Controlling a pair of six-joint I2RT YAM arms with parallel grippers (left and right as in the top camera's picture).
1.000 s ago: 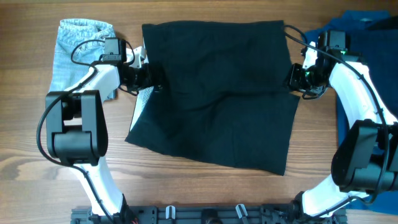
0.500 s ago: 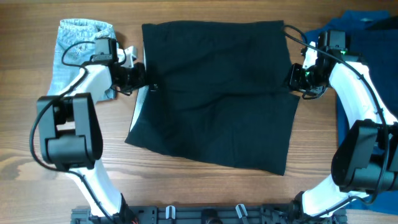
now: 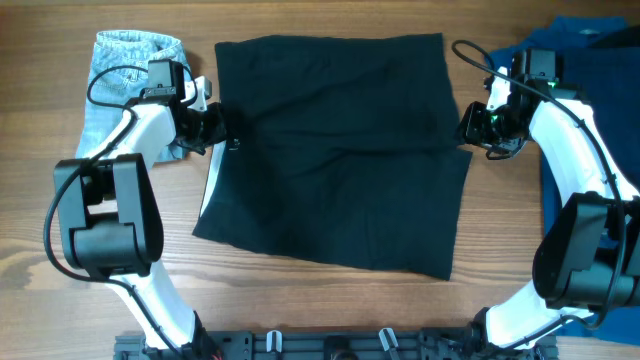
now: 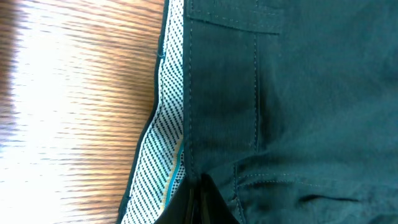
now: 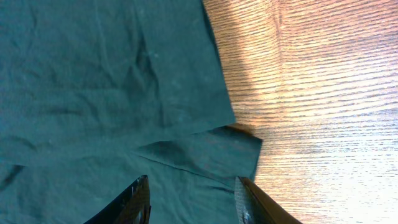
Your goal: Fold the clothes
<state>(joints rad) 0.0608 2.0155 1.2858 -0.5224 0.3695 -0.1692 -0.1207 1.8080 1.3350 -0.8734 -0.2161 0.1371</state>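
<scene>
We see the black shorts (image 3: 335,150) spread flat across the middle of the desk (image 3: 300,300). The left end effector (image 3: 222,130) is pressed together, pinching their left edge beside the dotted lining (image 4: 163,124). The right end effector (image 3: 478,125) has its fingers spread over the right edge. A denim garment (image 3: 125,75) lies upper left and a dark blue garment (image 3: 590,50) lies far right.

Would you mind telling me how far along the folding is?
Done: the black shorts lie spread flat. In hand: the left gripper pinches their left edge; the right gripper hangs open at the right edge. Left: the fold itself, plus the denim and dark blue garment.
</scene>
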